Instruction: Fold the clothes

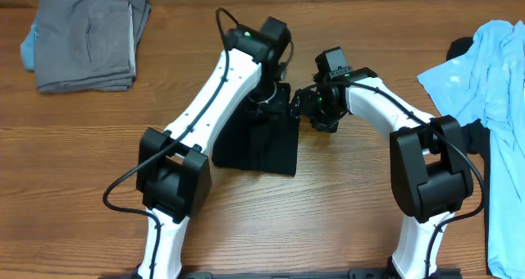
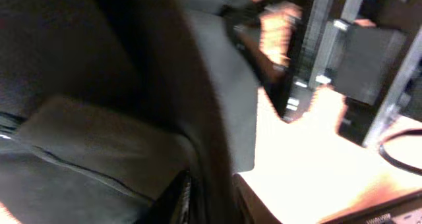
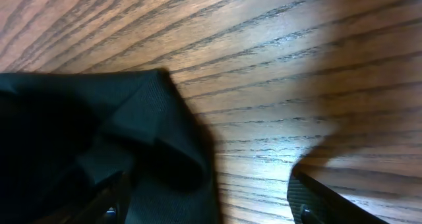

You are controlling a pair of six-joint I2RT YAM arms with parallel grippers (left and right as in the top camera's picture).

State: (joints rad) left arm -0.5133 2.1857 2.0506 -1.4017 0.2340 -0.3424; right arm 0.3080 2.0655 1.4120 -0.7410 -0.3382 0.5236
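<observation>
Right wrist: right gripper [image 3: 208, 196] spread wide at black shirt [image 3: 72, 112] corner; left gripper [image 1: 269, 97] unclear.

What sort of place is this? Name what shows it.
Likely a robotics test bench for folding laundry: left arm and right arm at a wood table, black shirt between them, grey folded pile.

No readable text, label, brand or number on the folded black cloth shirt [image 1: 264, 144] or elsewhere

Plain black shirt [image 1: 261, 144] at centre; grey folded garments [image 1: 86, 37] upper left; light blue cloth [image 1: 484, 74] at the right edge — all on a brown, wood-grained desk [image 1: 344, 213].
</observation>
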